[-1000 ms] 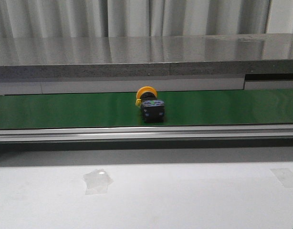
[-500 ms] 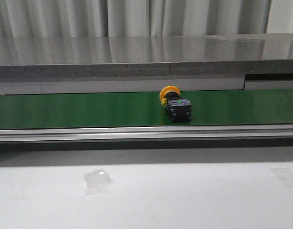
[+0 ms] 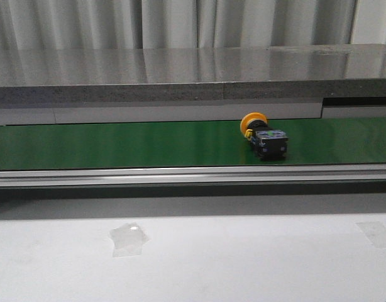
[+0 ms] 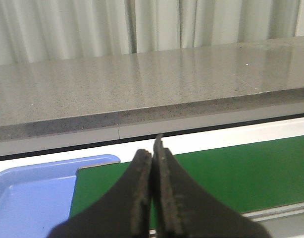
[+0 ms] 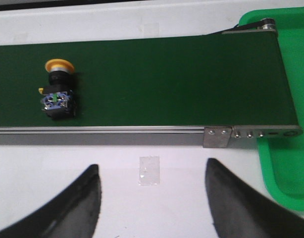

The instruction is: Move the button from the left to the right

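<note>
The button lies on its side on the green conveyor belt, right of the middle, orange-yellow head toward the back, black body with blue marks toward the front. It also shows in the right wrist view. My right gripper is open and empty above the white table, short of the belt and apart from the button. My left gripper is shut and empty over the belt's left end. Neither gripper shows in the front view.
A blue tray sits at the belt's left end. A green tray sits at its right end. A metal rail edges the belt's front. A grey stone ledge runs behind. Tape patches lie on the white table.
The button has travelled to the right along the belt, from near the middle to right of the middle, keeping its orientation.
</note>
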